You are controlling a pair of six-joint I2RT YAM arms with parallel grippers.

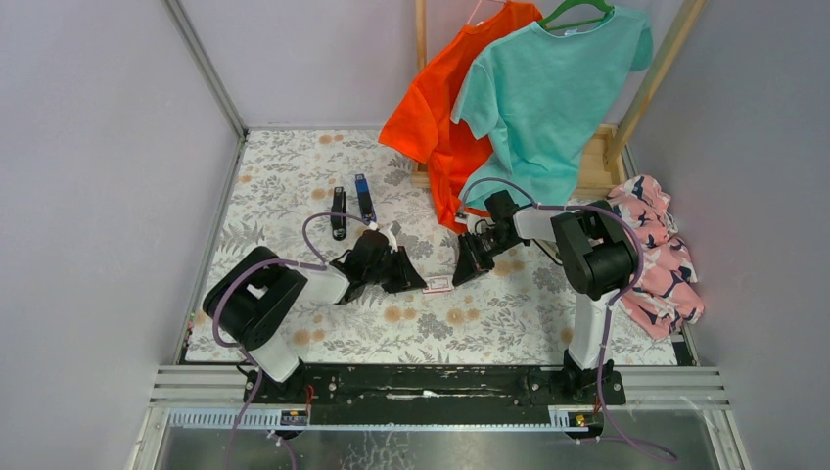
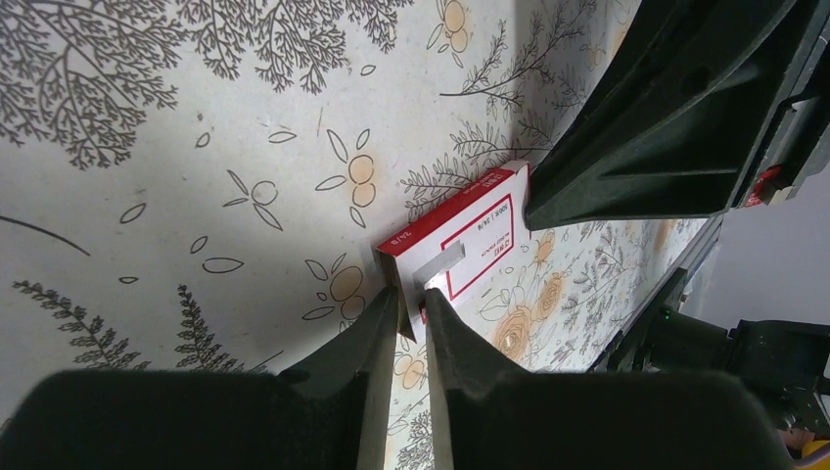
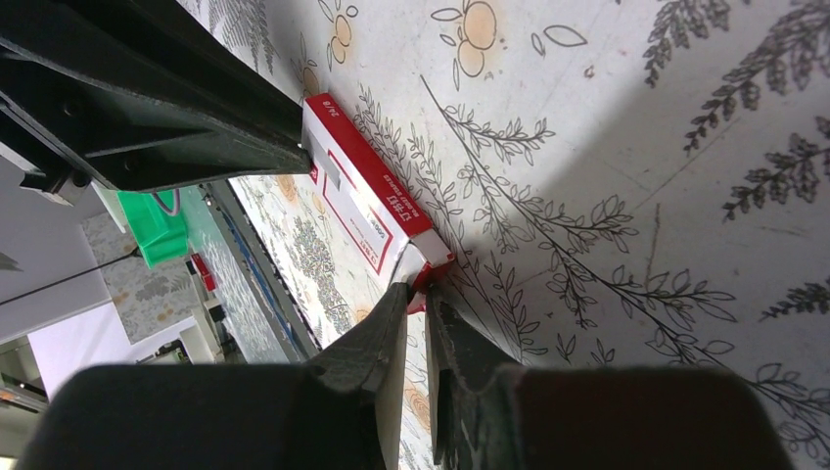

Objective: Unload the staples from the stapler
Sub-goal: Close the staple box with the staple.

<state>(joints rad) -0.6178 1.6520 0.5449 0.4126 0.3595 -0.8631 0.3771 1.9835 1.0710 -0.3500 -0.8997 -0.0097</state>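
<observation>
Grey walls (image 1: 98, 147), floral cloth (image 1: 294, 166). The stapler (image 1: 338, 212) lies far-left; the staples (image 2: 440, 264) rest in the red-white box (image 1: 437, 285). I see the right gripper (image 3: 419, 292) pinching its corner, the left gripper (image 2: 411, 299) pinching the other end.

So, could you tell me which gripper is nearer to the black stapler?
Left. The left gripper pinches the red-and-white box, near-right of the stapler; the right gripper holds the box's other end, farther right.
</observation>
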